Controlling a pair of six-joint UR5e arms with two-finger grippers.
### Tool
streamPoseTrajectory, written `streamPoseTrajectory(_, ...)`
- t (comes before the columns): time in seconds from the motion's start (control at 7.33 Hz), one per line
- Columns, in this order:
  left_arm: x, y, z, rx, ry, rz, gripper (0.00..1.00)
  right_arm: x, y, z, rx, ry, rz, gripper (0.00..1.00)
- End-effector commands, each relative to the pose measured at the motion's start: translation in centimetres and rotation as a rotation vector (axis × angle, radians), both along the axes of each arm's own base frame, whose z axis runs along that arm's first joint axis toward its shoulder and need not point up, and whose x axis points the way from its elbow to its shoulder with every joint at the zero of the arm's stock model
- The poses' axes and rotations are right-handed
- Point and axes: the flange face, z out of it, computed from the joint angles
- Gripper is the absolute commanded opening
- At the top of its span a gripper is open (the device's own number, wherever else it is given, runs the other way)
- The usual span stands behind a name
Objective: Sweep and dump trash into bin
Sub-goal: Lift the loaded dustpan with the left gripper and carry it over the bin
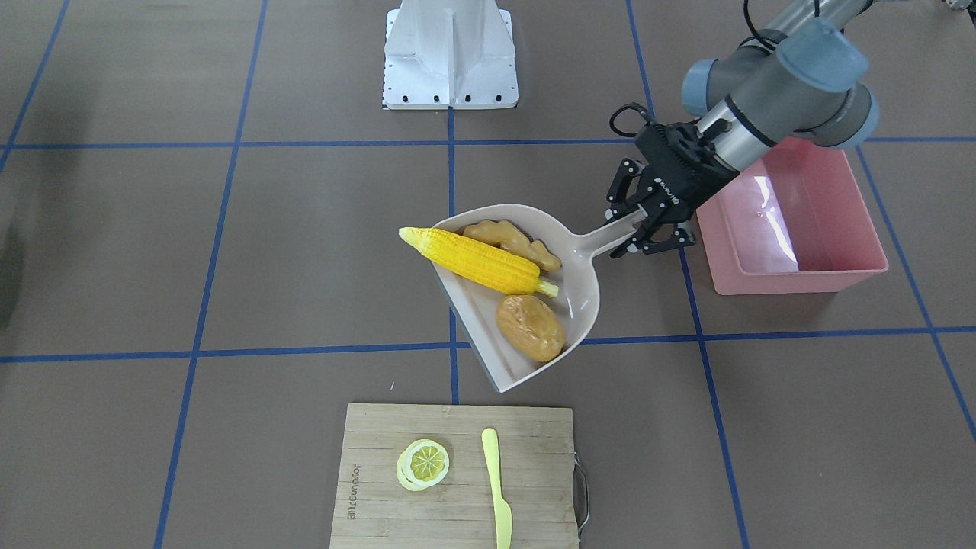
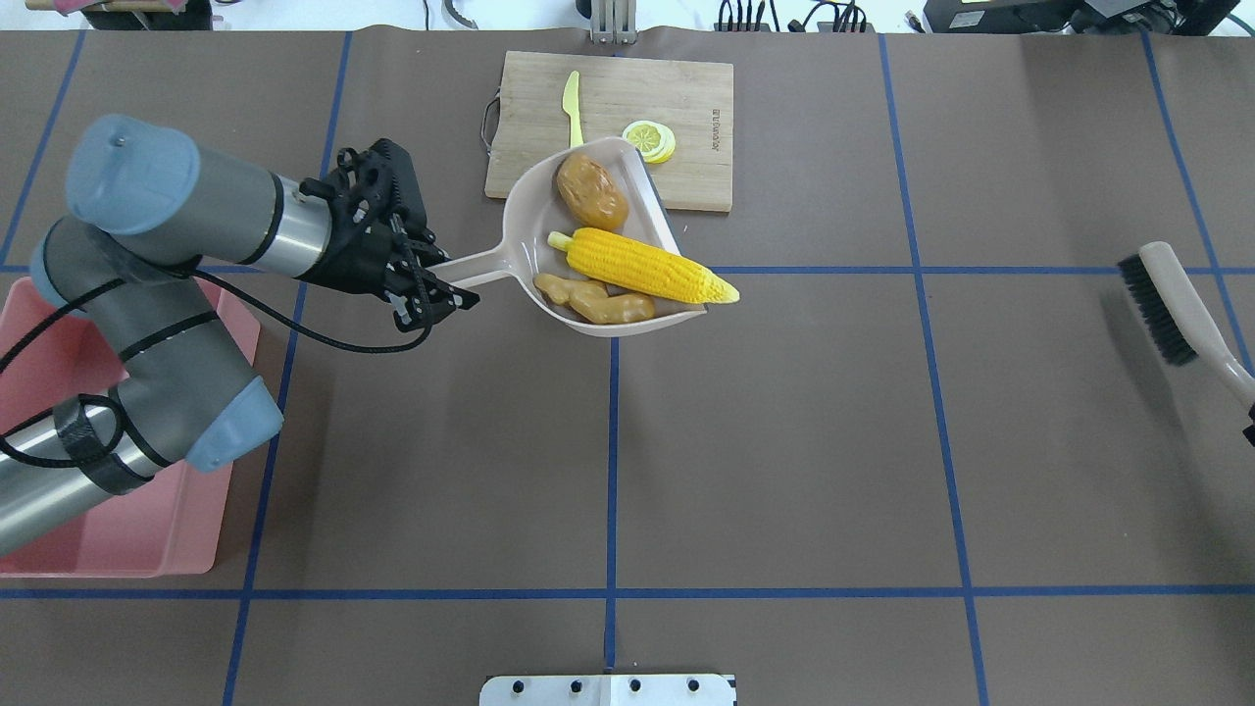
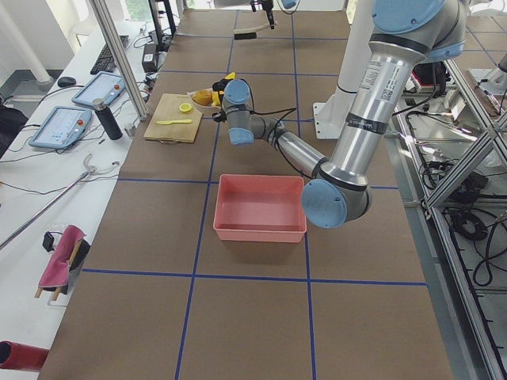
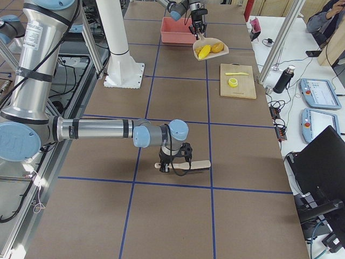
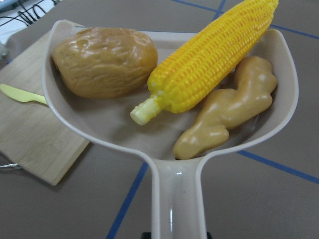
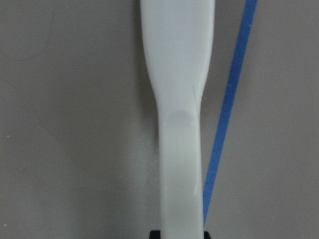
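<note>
My left gripper is shut on the handle of the beige dustpan and holds it above the table. In the pan lie the yellow corn cob, the brown potato and the tan ginger root; the corn's tip sticks out over the pan's open edge. The wrist view shows all three. The pink bin stands empty just behind the gripper, under my left arm. My right gripper is shut on the handle of the brush far off at the right.
A wooden cutting board with a lemon slice and a yellow knife lies at the far edge, partly under the pan's front in the overhead view. The white robot base stands at the near middle.
</note>
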Motion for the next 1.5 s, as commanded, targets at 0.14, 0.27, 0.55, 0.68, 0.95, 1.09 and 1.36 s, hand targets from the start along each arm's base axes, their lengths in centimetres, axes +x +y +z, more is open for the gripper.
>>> streamPoseTrajectory(0.14, -9.3, 4.6, 4.5, -0.011, 0.001, -0.062, 0.00, 0.6, -1.0, 1.7, -0.061, -0.011, 0.054, 0.00)
streamPoseTrajectory(0.27, -12.9, 5.2, 6.2, -0.009, 0.023, -0.058, 0.00, 0.2, -2.1, 0.9, -0.083, -0.012, 0.098, 0.00)
streamPoseTrajectory(0.55, -18.9, 8.9, 10.5, -0.016, 0.048, -0.013, 0.00, 0.1, -2.3, 1.4, -0.098, -0.015, 0.101, 0.00)
streamPoseTrajectory(0.68, -21.3, 11.2, 12.9, -0.017, 0.060, 0.000, 0.00, -0.2, -3.0, 2.2, -0.114, -0.019, 0.101, 0.00)
streamPoseTrajectory(0.95, -26.3, 16.5, 18.4, -0.010, 0.035, 0.025, 0.00, -0.4, -3.2, 2.8, -0.131, -0.028, 0.101, 0.00)
streamPoseTrajectory(1.09, -29.4, 17.3, 21.2, -0.043, 0.061, 0.055, 0.00, -0.4, -3.4, 2.7, -0.129, -0.028, 0.102, 0.00)
streamPoseTrajectory(1.36, -35.9, 19.2, 27.3, -0.072, 0.137, 0.039, 0.00, -0.5, -3.8, 2.8, -0.131, -0.029, 0.102, 0.00)
